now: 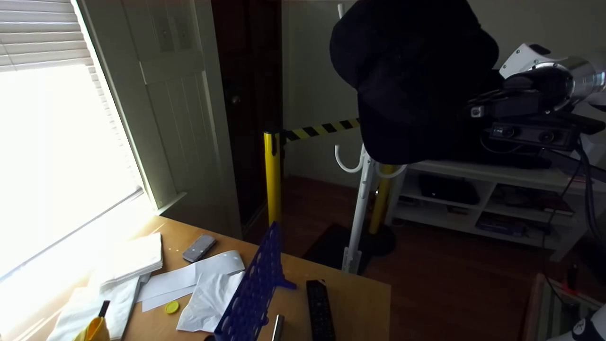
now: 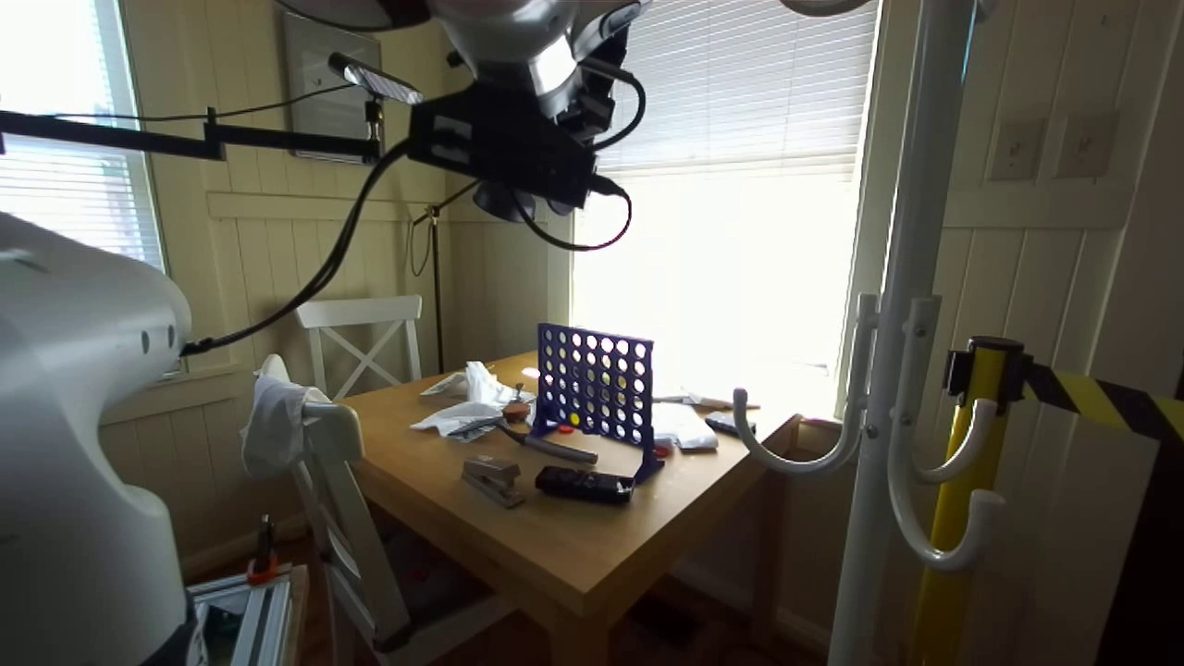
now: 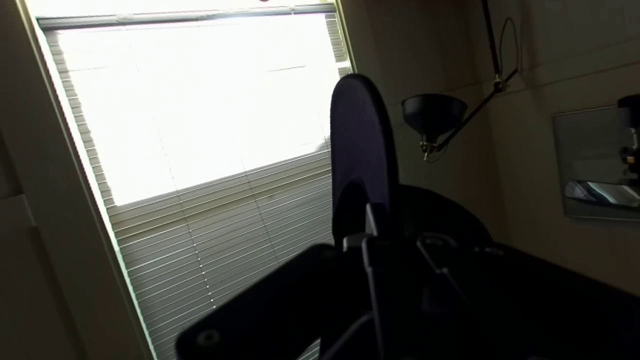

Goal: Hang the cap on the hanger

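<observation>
Here, black cap [image 1: 412,71], brim [image 1: 400,130] down, long axis near vertical

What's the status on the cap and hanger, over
Gripper shut on cap. Cap blocks view of upper hanger in an exterior view. Contact unclear; no other obstruction seen.

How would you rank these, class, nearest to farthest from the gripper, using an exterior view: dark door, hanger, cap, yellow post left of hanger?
1. Cap: held, right of centre.
2. Hanger: partly behind the cap.
3. Yellow post: left of hanger.
4. Dark door: beyond the post.
</observation>
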Robot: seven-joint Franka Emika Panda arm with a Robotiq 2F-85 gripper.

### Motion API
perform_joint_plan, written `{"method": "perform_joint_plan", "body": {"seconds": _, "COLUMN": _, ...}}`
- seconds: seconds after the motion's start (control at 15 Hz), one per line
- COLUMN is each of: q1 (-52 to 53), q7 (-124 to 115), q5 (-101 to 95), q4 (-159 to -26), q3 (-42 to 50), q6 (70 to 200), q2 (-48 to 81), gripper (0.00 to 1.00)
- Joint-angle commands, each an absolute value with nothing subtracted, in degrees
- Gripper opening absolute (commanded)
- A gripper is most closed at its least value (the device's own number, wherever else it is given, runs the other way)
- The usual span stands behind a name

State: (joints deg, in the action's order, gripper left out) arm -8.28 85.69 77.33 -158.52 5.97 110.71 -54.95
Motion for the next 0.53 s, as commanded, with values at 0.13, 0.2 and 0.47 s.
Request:
{"method": "perform_joint_plan", "body": {"seconds": 0.13, "q1": -11.61, "q7": 90.43, "q5": 86.42, "q4": -157.56, "q3": 7.19, "q6": 116.94, "q2": -53.35, "gripper": 0.01}}
{"method": "perform_joint_plan", "body": {"seconds": 0.2, "q1": -12.28, "q7": 91.24, "q5": 88.00, "q4": -157.59, "q3": 6.88, "q6": 118.45, "q2": -53.15, "gripper": 0.01}}
{"method": "perform_joint_plan", "body": {"seconds": 0.47, "q1": -13.46, "q7": 94.39, "q5": 91.36, "q4": -157.67, "q3": 6.02, "q6": 120.51, "q2": -51.86, "gripper": 0.01}}
